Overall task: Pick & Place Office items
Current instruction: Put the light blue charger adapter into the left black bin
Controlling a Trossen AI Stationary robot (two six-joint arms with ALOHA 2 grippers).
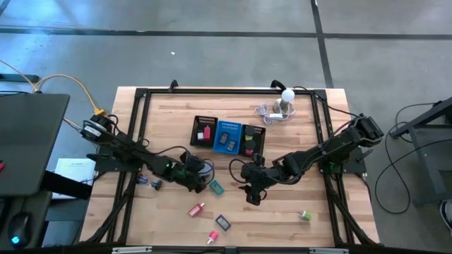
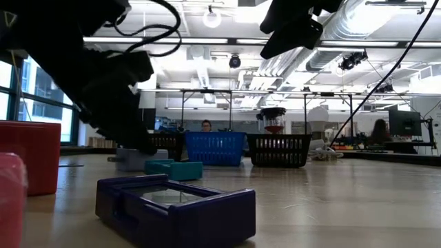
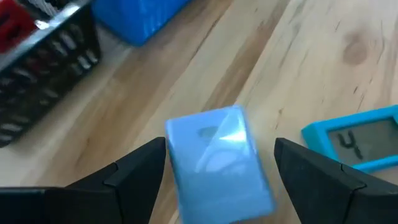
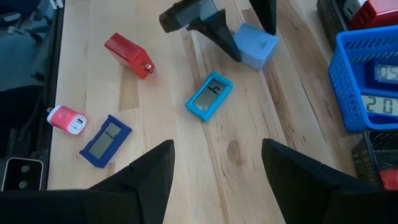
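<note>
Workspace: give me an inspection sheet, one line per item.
Surface: wooden table, black frame around it.
Job's things: light blue block between the left fingers; teal clock, red piece, pink piece, dark blue clock and green piece loose on the wood; black mesh tray with blue middle section.
Clutter: white ball-topped gadget.
Grippers: left gripper open around the block; right gripper open, empty.
Cables: white cable by the gadget.
Surroundings: people at desks behind.

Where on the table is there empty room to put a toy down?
Bare wood lies between the green piece and the right gripper, and left of the black mesh tray. It is crowded around the left gripper and teal piece.
</note>
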